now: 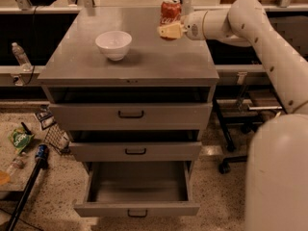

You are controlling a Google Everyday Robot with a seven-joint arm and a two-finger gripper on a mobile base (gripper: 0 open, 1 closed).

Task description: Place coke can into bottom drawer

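Note:
The coke can [170, 9], red with white script, is at the back right of the grey cabinet top [144, 61], its lower part hidden behind a yellowish finger. My gripper [169, 29] reaches in from the right and is shut on the can, holding it just above the top. The bottom drawer [137, 209] is pulled open at the foot of the cabinet, its inside empty, directly below and in front of the can.
A white bowl [113, 43] stands on the cabinet top, left of the can. The top drawer [131, 114] and middle drawer [135, 151] stick out slightly. A water bottle [20, 56] and floor clutter [21, 138] lie left; chair wheels [226, 165] right.

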